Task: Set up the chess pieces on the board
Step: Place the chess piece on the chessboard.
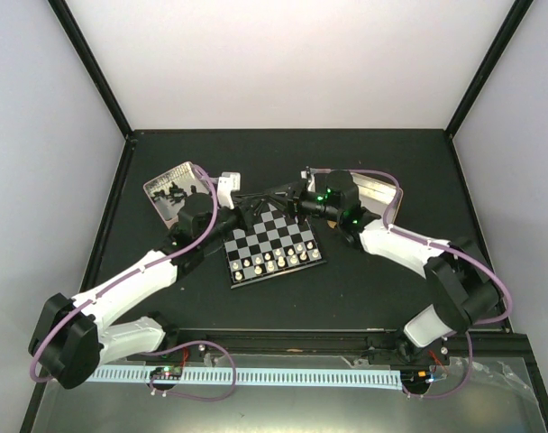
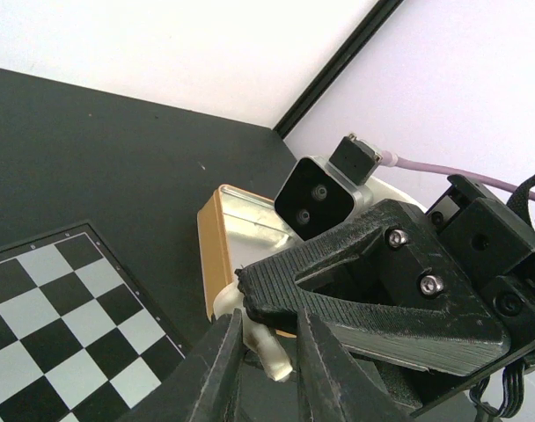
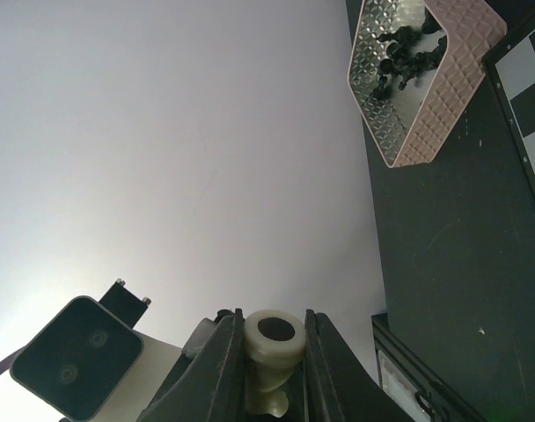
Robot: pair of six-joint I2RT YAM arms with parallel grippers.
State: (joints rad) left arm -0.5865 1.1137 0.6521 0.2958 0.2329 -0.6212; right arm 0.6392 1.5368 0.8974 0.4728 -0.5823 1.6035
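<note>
Right gripper (image 3: 269,327) clamps a cream piece (image 3: 272,343), left gripper (image 2: 269,323) flanking it, grip unclear, near tan box (image 2: 209,255).

Top external: fixed high over near edge of table (image 1: 391,289), aimed down – whole of it taken in from afar. Left wrist: set close behind left tool (image 2: 271,316), board (image 2: 56,316) corner seen. Right wrist: rolled sideways behind right tool (image 3: 269,321), wall (image 3: 162,132) faced. Shared by both wrist views – cream chess piece (image 3: 272,347).

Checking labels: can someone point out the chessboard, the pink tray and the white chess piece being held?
chessboard (image 2: 69,321), left wrist view, on a bare square.
pink tray (image 3: 457,83), right wrist view, on its embossed outer wall.
white chess piece (image 3: 269,362), right wrist view, on its stem.
</note>
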